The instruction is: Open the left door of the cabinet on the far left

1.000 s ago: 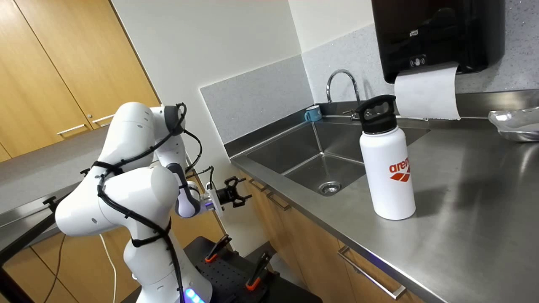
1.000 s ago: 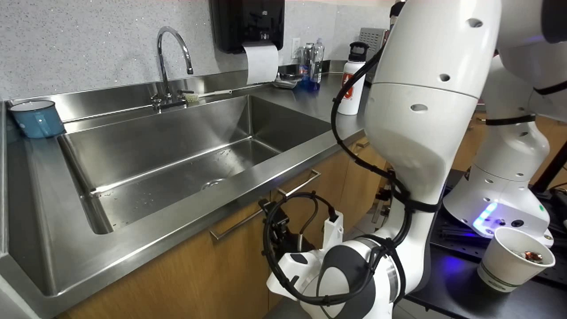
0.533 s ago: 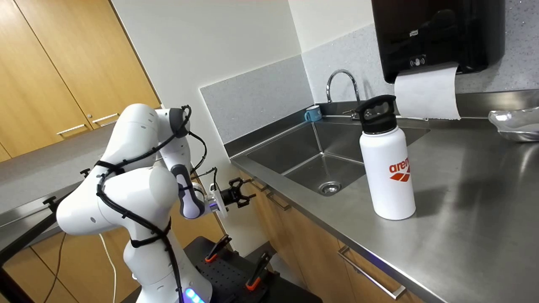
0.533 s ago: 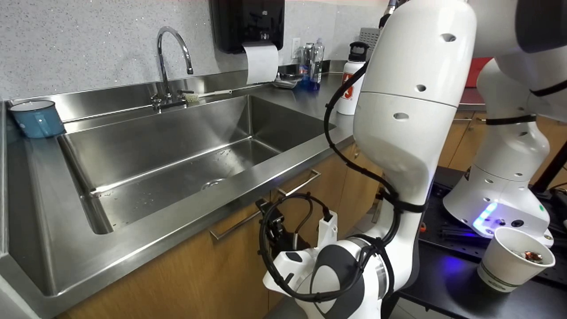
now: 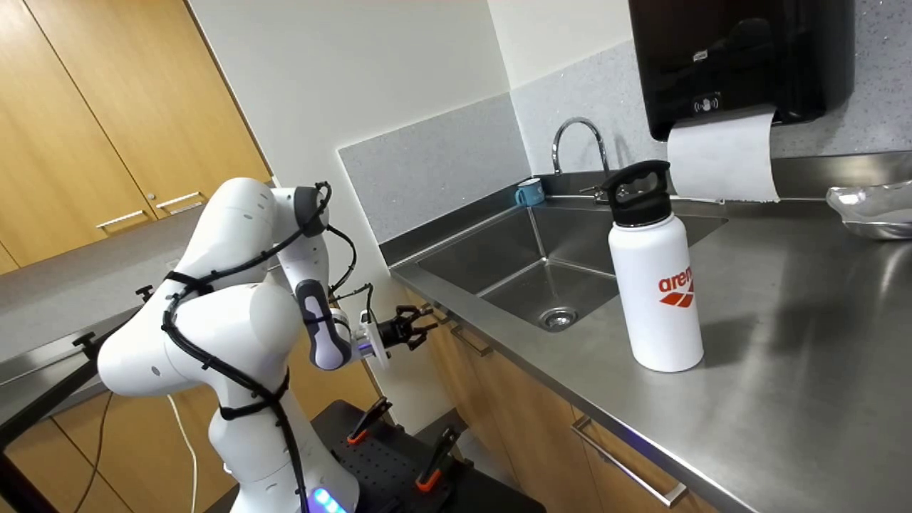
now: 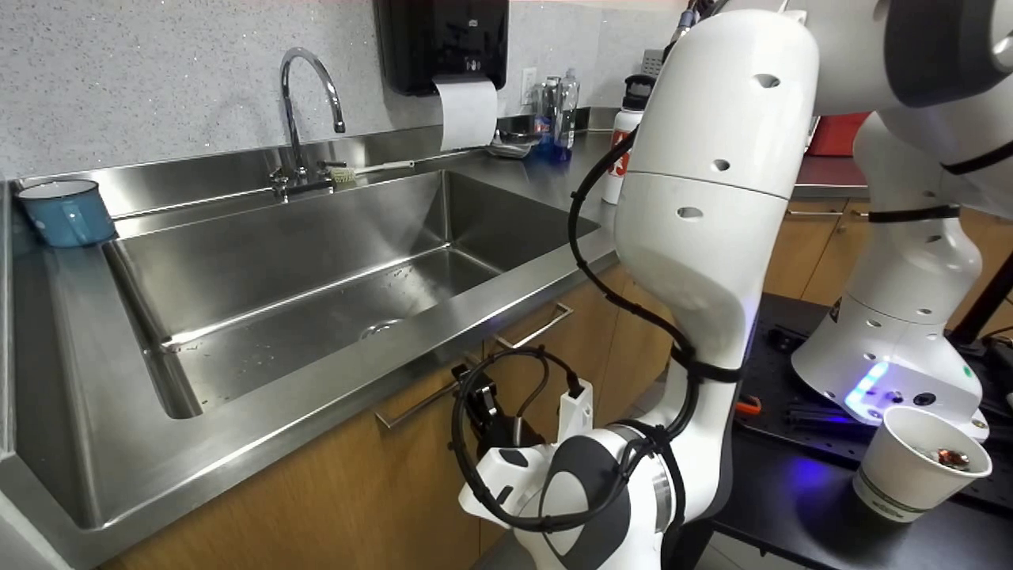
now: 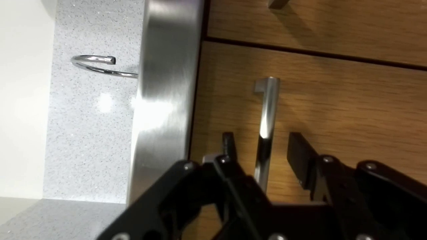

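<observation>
The left door (image 7: 350, 110) of the cabinet under the sink is light wood and sits flush in its front. A slim metal bar handle (image 7: 271, 96) is fixed near its top edge; in an exterior view the same handle (image 6: 407, 413) lies just below the counter. My black gripper (image 7: 261, 136) straddles the bar in the wrist view, one finger (image 7: 230, 143) on the counter side and the other finger (image 7: 298, 151) opposite. Gaps show between both pads and the metal, so the jaws are open and partly narrowed. The bar's lower end is hidden behind the gripper.
The steel counter edge (image 7: 166, 83) runs close beside one finger. A neighbouring door's handle (image 6: 538, 328) is just to the side. The sink (image 6: 316, 293), a blue mug (image 6: 70, 212) and a white bottle (image 5: 655, 292) are above. A paper cup (image 6: 918, 463) stands near the robot base.
My gripper has moved forward to the cabinet front, reaching the left door's handle. Its fingers have come closer together around the bar. The door has not moved.
</observation>
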